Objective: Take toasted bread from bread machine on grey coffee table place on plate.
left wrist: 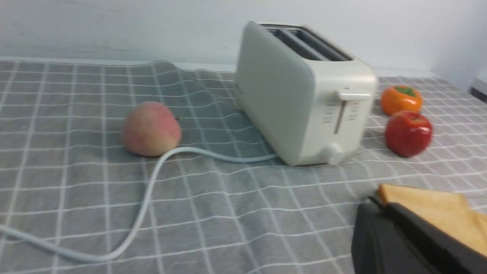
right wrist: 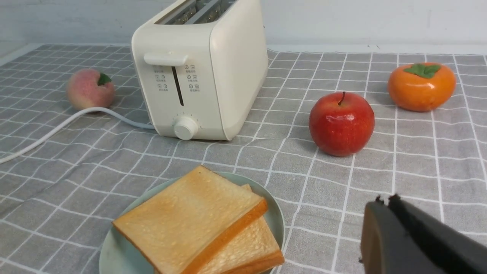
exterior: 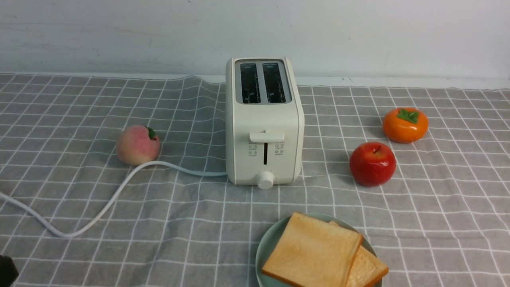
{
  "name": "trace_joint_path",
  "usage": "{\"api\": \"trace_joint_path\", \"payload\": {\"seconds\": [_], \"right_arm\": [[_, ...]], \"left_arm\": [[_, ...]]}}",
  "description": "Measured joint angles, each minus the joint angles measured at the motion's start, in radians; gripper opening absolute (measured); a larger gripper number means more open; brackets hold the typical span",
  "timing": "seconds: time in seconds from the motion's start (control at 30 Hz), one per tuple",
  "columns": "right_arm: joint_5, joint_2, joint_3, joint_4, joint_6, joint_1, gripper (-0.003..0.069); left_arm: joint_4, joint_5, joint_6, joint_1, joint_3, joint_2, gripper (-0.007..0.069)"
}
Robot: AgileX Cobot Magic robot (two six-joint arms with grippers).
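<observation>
Two slices of toasted bread lie stacked on the mint-green plate at the near edge of the grey coffee table. The top slice covers most of the lower one. Behind them stands the cream bread machine with both slots empty and its lever up. My left gripper is shut and empty, high over the cloth to the left of the plate, with the toast beyond its tips. My right gripper is shut and empty, right of the plate and apart from the toast.
A peach lies left of the toaster. The white cord curls from it toward the front left. A red apple and an orange persimmon sit to the right. A white wall closes the back.
</observation>
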Motion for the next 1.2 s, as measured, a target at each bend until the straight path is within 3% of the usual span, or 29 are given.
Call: {"api": "trace_joint_path", "payload": {"seconds": [0.17,0.27,1.2], "right_arm": [[0.000,0.000,0.000,0.000,0.000,0.000,0.0015],[0.000,0.000,0.000,-0.001,0.000,0.000,0.0015],[0.000,0.000,0.000,-0.001,0.000,0.000,0.0044]], "left_arm": [[0.012,-0.022,0.013,0.167,0.157,-0.044,-0.0014],[0.026,-0.025,0.013,0.206,0.231,-0.044,-0.0014],[0.012,-0.024,0.008,0.212,0.272,-0.045,-0.0004]]}}
